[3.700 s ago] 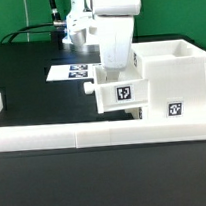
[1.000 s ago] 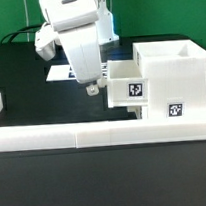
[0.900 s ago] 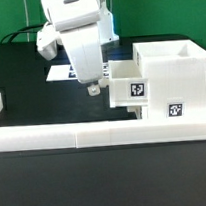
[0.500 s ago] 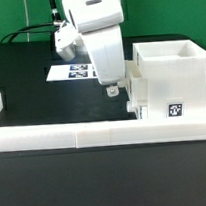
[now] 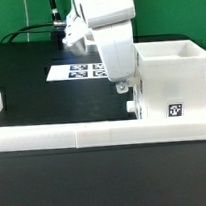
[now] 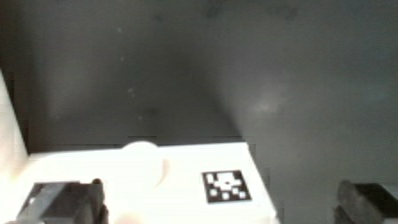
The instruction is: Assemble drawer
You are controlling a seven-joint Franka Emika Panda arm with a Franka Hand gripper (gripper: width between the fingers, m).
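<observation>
The gripper (image 5: 123, 88) was right against the front of the drawer (image 5: 173, 77), which sat by the white border wall (image 5: 103, 132). Its jaws were spread apart and held nothing. The drawer's tagged white front (image 6: 169, 172) lay between them.

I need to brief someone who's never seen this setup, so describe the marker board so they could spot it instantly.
Start at the big white drawer housing by the low white border wall. Look across the black table behind the robot's fingers. The marker board lies flat there, a thin white sheet printed with black square tags.
</observation>
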